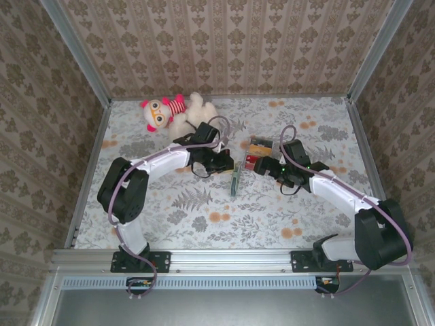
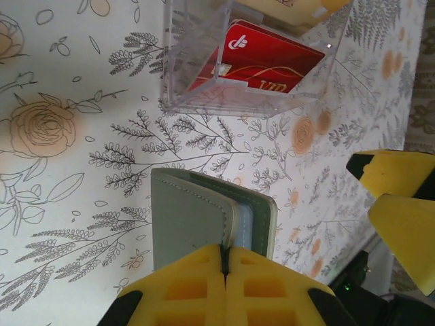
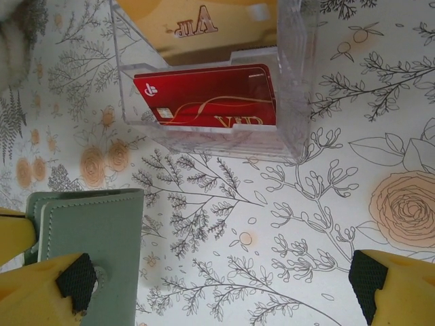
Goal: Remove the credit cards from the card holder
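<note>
2 grippers at card holder (image 2: 197, 217) | holder on edge, mid surface (image 1: 170, 217), just near of clear box (image 2: 204, 81) | left gripper (image 2: 225, 272) clamped on its cover | right gripper (image 3: 214, 285) wide open beside it | advice: keep cover firm, pinch only 1 of the credit cards, pull straight

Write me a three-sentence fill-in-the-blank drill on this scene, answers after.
1. The left pincer is ___ on the wallet.
2. The right pincer stands ___.
3. The front card in the clear box is ___.
Missing words: shut; open; red.
</note>
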You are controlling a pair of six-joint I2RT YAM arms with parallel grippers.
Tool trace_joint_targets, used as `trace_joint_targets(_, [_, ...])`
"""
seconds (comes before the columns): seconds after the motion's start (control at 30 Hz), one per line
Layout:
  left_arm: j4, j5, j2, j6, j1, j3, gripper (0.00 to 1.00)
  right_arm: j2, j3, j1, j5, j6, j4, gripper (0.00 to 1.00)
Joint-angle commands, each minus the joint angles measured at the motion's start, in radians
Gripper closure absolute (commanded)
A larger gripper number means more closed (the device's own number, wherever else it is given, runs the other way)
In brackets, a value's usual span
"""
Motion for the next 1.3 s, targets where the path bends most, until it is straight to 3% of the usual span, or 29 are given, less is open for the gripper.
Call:
trace_joint_targets(0.0, [0.032, 0.09, 0.03, 0.049, 0.026, -0.039, 1.0, 0.006, -0.004, 0.02, -0.004, 0.008, -0.013, 0.01])
trace_joint_targets(0.2, [-0.1, -0.026, 0.012, 0.165, 0.071, -0.046, 1.0, 0.043, 0.005, 0.056, 0.008, 0.005, -0.018, 0.02])
trace_joint_targets(0.4, [-0.209, -0.14, -0.006, 0.214, 0.098, -0.003, 0.62, 0.121, 0.066, 0.111, 0.034, -0.014, -0.059, 0.03])
trace_joint_targets(0.63, [-0.293, -0.327, -0.127, 0.178, 0.114, -0.016, 0.3, 0.256, 0.229, 0.222, 0.123, -0.059, -0.137, 0.08])
trace_joint_targets(0.77, [-0.298, -0.453, -0.253, 0.148, 0.134, -0.109, 0.09, 0.39, 0.386, 0.3, 0.199, -0.102, -0.217, 0.12])
trace_joint_targets(0.87, [-0.299, -0.512, -0.356, 0.135, 0.167, -0.188, 0.0, 0.498, 0.518, 0.347, 0.27, -0.129, -0.294, 0.16])
trace_joint_targets(0.97, [-0.287, -0.524, -0.457, 0.108, 0.234, -0.281, 0.0, 0.605, 0.643, 0.376, 0.337, -0.137, -0.375, 0.21])
trace_joint_targets(1.27, [-0.21, -0.37, -0.61, 0.103, 0.352, -0.436, 0.0, 0.809, 0.876, 0.392, 0.449, -0.07, -0.565, 0.26])
